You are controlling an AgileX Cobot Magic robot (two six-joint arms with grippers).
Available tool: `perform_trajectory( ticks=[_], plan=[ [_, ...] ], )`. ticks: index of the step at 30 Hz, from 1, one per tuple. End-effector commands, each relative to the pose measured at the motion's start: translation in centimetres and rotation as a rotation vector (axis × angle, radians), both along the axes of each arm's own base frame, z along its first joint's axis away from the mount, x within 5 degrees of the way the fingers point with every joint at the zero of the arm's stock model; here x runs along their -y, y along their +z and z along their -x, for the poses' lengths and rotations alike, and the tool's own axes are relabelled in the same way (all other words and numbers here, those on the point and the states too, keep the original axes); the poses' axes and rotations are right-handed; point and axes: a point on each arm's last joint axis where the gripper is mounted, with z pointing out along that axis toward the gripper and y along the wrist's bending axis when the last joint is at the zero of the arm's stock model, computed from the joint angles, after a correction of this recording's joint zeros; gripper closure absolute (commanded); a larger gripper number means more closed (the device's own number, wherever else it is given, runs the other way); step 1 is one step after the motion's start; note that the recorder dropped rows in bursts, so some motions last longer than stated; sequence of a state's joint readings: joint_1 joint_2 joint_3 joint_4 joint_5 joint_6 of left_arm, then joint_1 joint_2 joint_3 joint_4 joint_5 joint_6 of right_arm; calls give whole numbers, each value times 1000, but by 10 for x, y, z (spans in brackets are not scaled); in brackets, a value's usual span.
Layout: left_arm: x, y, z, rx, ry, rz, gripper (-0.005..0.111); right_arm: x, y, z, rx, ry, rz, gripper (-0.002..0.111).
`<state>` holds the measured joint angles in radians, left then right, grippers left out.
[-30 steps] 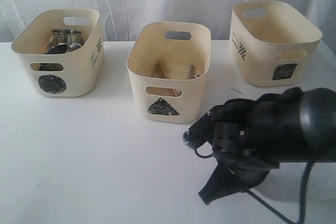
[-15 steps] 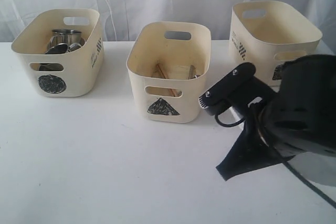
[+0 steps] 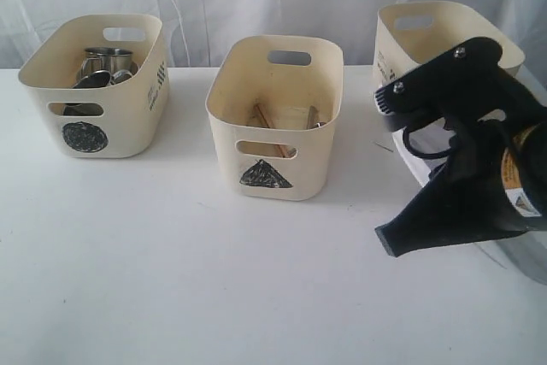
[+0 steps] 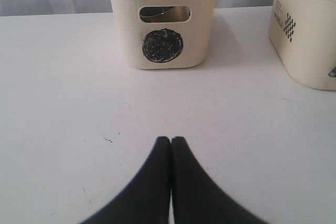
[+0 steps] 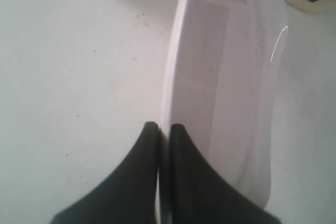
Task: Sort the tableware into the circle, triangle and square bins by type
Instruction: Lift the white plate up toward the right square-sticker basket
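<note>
Tally: 3 bins: circle bin (image 3: 111, 130), triangle bin (image 3: 229, 126), square bin (image 3: 438, 36). 2 steel mugs (image 3: 120, 60) visible. 1 white plate (image 5: 231, 77). 2 end effectors: left end effector (image 4: 171, 142), right end effector (image 5: 164, 127).

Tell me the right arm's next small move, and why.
Probably carry the right tool up and over the rim of the square bin, then lower it. The tool is shut on the edge of the white plate, which is tilted on edge, and that bin stands just behind the arm. Nothing shows inside the part of the bin in view.
</note>
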<state>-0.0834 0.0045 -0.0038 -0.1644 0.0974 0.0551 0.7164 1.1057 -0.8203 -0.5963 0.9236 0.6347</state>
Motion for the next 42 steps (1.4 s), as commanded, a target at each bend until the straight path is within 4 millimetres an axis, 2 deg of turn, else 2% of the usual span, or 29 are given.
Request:
perform_trajectory(
  ticks=[1, 15, 22, 33, 42],
  plan=[
    [0, -1, 0, 0, 1, 9, 107, 4, 24, 0, 94, 8, -26, 108],
    [0, -1, 0, 0, 1, 9, 107, 11, 70, -8, 219, -7, 30, 108],
    [0, -1, 0, 0, 1, 9, 107, 15, 92, -25, 281, 12, 113, 108],
    [0, -1, 0, 0, 1, 9, 107, 3, 115, -98, 376, 40, 153, 108],
    [0, -1, 0, 0, 1, 9, 107, 6, 114, -166, 421, -14, 144, 108]
  ],
)
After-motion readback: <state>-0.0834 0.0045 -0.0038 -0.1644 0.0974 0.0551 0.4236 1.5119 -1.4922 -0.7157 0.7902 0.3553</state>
